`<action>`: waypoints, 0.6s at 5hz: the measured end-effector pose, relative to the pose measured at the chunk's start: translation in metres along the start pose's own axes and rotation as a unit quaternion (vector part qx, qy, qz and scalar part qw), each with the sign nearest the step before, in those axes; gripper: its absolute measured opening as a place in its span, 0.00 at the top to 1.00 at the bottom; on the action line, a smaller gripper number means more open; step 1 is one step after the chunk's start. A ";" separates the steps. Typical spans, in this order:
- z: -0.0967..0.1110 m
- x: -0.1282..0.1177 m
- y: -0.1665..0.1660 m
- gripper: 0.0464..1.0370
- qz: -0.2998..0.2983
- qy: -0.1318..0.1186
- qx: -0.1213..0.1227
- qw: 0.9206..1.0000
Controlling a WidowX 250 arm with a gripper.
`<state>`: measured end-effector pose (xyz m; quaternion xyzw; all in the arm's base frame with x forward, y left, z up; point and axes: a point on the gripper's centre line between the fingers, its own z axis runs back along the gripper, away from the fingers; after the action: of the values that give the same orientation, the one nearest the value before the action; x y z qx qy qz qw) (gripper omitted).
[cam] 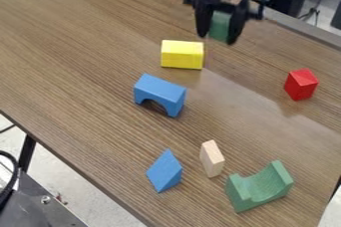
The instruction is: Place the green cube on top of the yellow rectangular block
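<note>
Green block (220, 25) is clasped in the pincer (217, 38) near the yellow block (182, 55), off the desk (80, 61) and not set down

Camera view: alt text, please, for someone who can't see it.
The gripper holds a green block above the table, near a yellow block. Nearer the camera stand a blue arch, blue wedge, tan block and green cradle; a red block sits at right.

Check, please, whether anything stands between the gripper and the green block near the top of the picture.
Nothing visible does: the gripper holds the green block between its fingers. The yellow block lies lower in the view, on the table, not between them.
</note>
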<state>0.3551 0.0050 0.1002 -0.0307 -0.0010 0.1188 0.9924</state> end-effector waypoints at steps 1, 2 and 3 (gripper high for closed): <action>-0.001 0.008 0.010 0.47 0.021 0.011 -0.005 1.000; -0.008 -0.002 0.029 0.47 0.053 0.037 -0.005 0.998; -0.017 -0.018 0.036 0.47 0.070 0.068 -0.001 0.995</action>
<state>0.3293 0.0348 0.0810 -0.0395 0.0685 0.1859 0.9794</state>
